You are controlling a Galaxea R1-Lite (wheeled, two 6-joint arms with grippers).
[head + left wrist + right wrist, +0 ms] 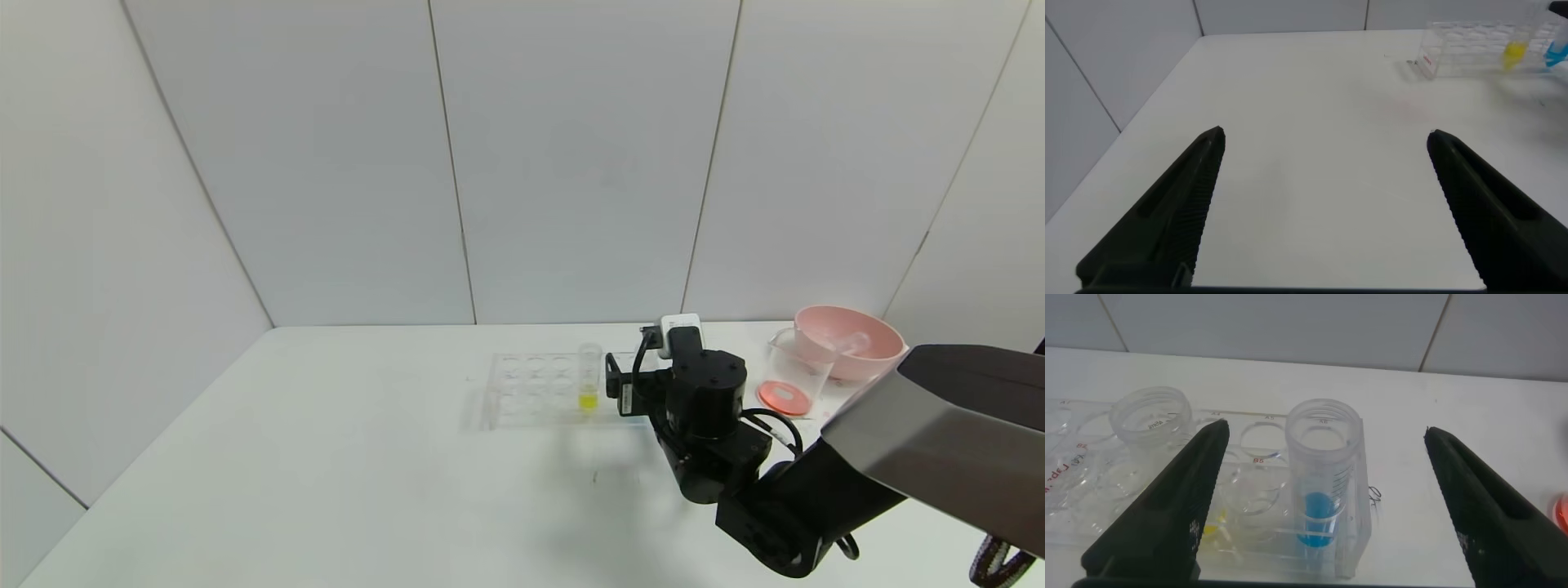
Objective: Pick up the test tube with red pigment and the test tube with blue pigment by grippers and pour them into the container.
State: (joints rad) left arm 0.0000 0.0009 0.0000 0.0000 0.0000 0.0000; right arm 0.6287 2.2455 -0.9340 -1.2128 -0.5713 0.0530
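**Red poured, blue tube next**

Head view: the right gripper (622,384) sits at the near-right end of the clear rack (522,390), low over the counter (326,457). A yellow tube (589,377) stands upright in the rack beside it. Further right, the beaker (798,377) holds a flat red-orange pool at its base, with a pink bowl (849,339) just behind it — so the red half looks done, though the red tube itself cannot be picked out here. The blue tube is hidden by the arm.

Left wrist view: the left gripper (1323,204) hangs wide over bare counter, well apart from the rack, where specks of yellow and blue show far off. It seems idle.

Right wrist view: the right gripper's two ribbed black fingers (1176,506) stand wide, and the blue tube (1323,478) is between them, untouched. It is clear, hard plastic, cylindrical, threaded at its open mouth, with a little bright blue liquid at the bottom. It stands upright in the rack's end well — smooth and slim, likely slippery if pinched off-centre. Grasping, carrying and pouring the blue are all left.
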